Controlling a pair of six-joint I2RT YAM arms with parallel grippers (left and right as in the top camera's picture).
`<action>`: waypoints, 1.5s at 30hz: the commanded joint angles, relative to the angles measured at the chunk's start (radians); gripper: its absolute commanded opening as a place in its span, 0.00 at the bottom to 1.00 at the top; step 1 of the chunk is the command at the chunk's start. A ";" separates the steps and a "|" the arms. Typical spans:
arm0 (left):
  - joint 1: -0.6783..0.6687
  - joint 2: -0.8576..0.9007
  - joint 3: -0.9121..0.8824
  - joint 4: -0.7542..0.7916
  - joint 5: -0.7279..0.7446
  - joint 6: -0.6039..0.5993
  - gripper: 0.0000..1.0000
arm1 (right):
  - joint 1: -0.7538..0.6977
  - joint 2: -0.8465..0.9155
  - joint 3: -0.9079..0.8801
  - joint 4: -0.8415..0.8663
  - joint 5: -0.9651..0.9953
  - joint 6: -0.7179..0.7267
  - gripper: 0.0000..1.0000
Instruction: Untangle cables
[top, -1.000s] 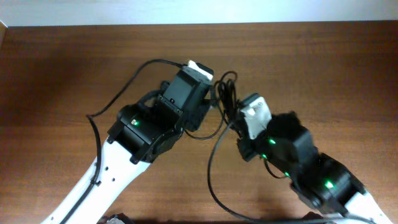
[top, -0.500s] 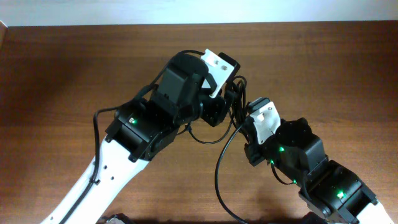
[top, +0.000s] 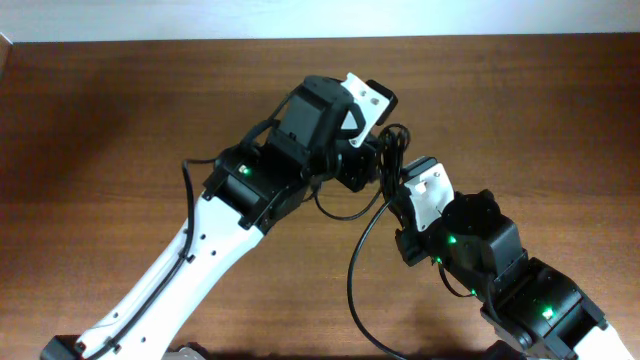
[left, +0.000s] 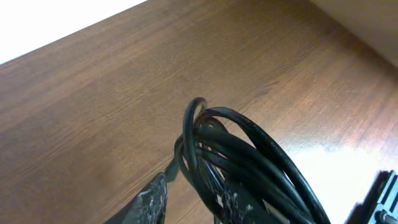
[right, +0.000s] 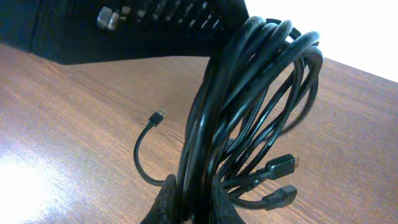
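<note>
The right gripper (right: 189, 202) has its fingers closed tight on the cables (right: 249, 106), low in the bundle. The left gripper (left: 193, 202) is closing on the same bundle from the other side. The glossy black cords form a tall loose coil, held between the two arms over the wooden table (right: 62, 137). Metal-tipped plugs (right: 283, 165) dangle near the fingers, and one thin end (right: 160, 116) curls out alone

Cables (right: 249, 106): thin black cords, multi-strand loop bundle, upright, raised off table (right: 74, 143). Metal-tipped plug ends (right: 287, 163) hang free nr bundle btm.
</note>
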 joint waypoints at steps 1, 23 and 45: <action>-0.006 0.014 0.011 0.023 0.055 0.001 0.21 | 0.008 -0.010 0.008 0.012 -0.010 -0.011 0.04; 0.295 0.056 0.012 -0.421 -0.216 0.005 0.00 | 0.008 -0.128 0.008 -0.134 0.470 0.154 0.04; 0.293 0.049 0.012 -0.501 0.313 0.440 0.04 | 0.008 0.289 0.081 -0.404 -0.158 -0.011 0.51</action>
